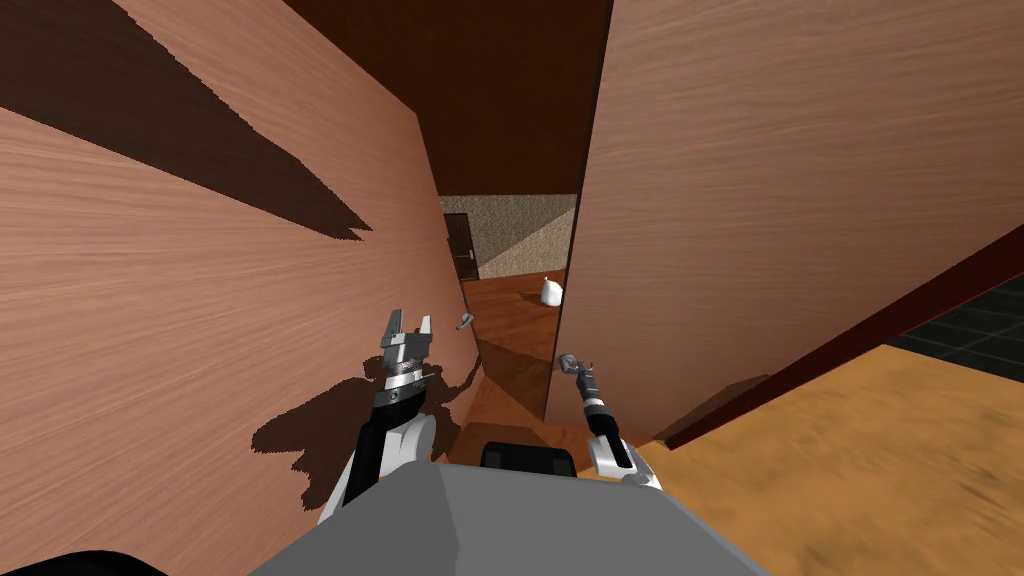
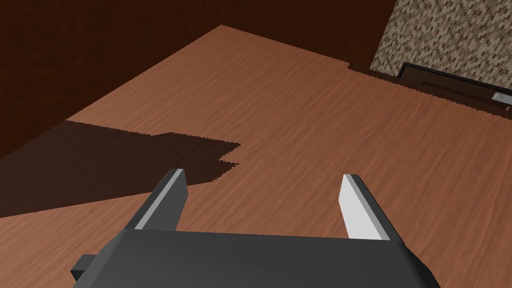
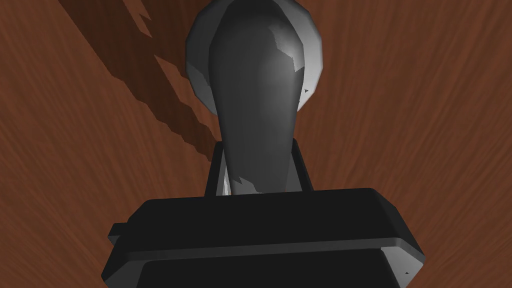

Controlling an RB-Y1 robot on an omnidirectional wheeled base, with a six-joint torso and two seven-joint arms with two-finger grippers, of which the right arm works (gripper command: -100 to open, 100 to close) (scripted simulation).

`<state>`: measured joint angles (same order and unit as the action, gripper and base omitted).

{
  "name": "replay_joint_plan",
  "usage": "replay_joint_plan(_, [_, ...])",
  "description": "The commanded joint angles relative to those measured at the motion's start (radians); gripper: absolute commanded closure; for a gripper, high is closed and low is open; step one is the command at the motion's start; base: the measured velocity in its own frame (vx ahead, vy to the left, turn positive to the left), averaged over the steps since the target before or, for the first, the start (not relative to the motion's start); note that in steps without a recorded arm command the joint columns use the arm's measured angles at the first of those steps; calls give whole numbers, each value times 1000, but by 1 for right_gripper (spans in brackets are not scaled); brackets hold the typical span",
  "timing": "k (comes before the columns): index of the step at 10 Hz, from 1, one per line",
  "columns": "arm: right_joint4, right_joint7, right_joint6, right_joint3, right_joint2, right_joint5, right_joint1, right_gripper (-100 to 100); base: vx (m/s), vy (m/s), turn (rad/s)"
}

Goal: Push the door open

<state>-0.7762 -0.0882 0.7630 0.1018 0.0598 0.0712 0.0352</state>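
- Our right pincer [image 1: 573,366] [image 3: 257,167] is clenched on the grey handle [image 1: 565,358] [image 3: 255,75]. Its two fingers press the handle's sides.
- The handle sits on the brown wooden door [image 1: 780,200] [image 3: 425,100]. The door's flat face is right behind the handle and spreads out all around the right pincer.
- Our left pincer [image 1: 410,325] [image 2: 262,176] is released. Its fingers stand wide apart with nothing between them.
- Just in front of the left pincer is a big wooden panel [image 1: 200,300] [image 2: 300,125]. We cannot tell if the fingers touch it.
- A dark shadow [image 1: 330,430] [image 2: 125,160] lies on the panel beside the left pincer.
- A small grey lever [image 1: 463,322] sticks out by the panel's edge, near the left pincer on the side toward the right pincer.
- A gap shows between the panel and the door, ahead of both pincers.
- Through the gap, past both pincers, we see a reddish-brown floor [image 1: 510,320] with a small white thing [image 1: 550,291] on it.
- Far beyond them stands a speckled wall [image 1: 510,235] [image 2: 450,35] with a dark door [image 1: 463,250] [image 2: 450,82] in it.
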Motion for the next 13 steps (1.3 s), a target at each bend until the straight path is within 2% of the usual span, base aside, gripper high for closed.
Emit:
replay_joint_plan(1, [11,24,12,31,-2,-13,16,100,171,71,-70])
replay_joint_plan(6, [29,81,2,87,-48,-40,37,100,184,69,-96])
replay_joint_plan(10, [37,107,-3,112,-76,-52,47,100,166,57,-68])
replay_joint_plan(11, [31,104,-6,112,-70,-51,37,100,75,10,-24])
replay_joint_plan(12, [28,113,-6,128,-49,-59,38,100,117,-6,-25])
replay_joint_plan(13, [28,114,-6,131,-46,-61,38,100,193,5,-31])
